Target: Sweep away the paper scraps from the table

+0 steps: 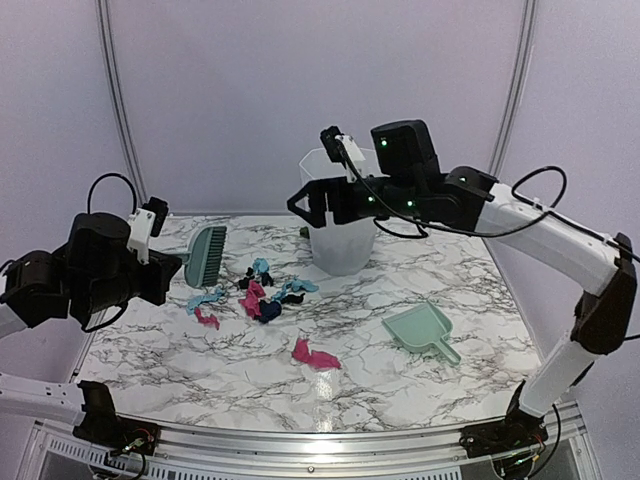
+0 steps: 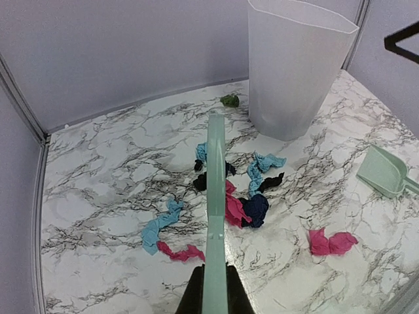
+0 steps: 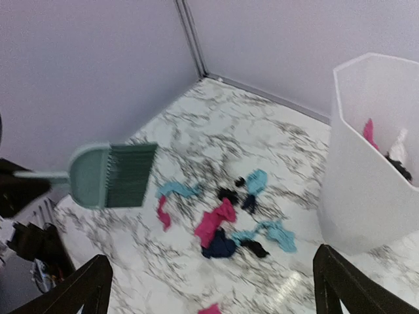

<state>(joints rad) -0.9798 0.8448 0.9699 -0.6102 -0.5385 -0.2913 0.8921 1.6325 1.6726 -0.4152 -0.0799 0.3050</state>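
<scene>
The paper scraps (image 1: 262, 295), magenta, light blue and navy, lie bunched at mid-table on the white marble table (image 1: 200, 380). One pink scrap (image 1: 313, 355) lies apart nearer the front. They also show in the left wrist view (image 2: 242, 203) and the right wrist view (image 3: 226, 226). My left gripper (image 1: 165, 265) is shut on the handle of the mint-green brush (image 1: 205, 255), held above the table left of the scraps. In the left wrist view the brush (image 2: 215, 183) runs edge-on from my gripper (image 2: 215, 294). My right gripper (image 1: 305, 205) is open and empty, high beside the bin; it also shows in its wrist view (image 3: 211, 268).
A translucent white bin (image 1: 340, 215) stands at the back centre with some bits inside (image 3: 370, 131). The mint-green dustpan (image 1: 420, 328) lies on the table at the right. A small green object (image 2: 230, 100) sits left of the bin's base. Walls close in on three sides.
</scene>
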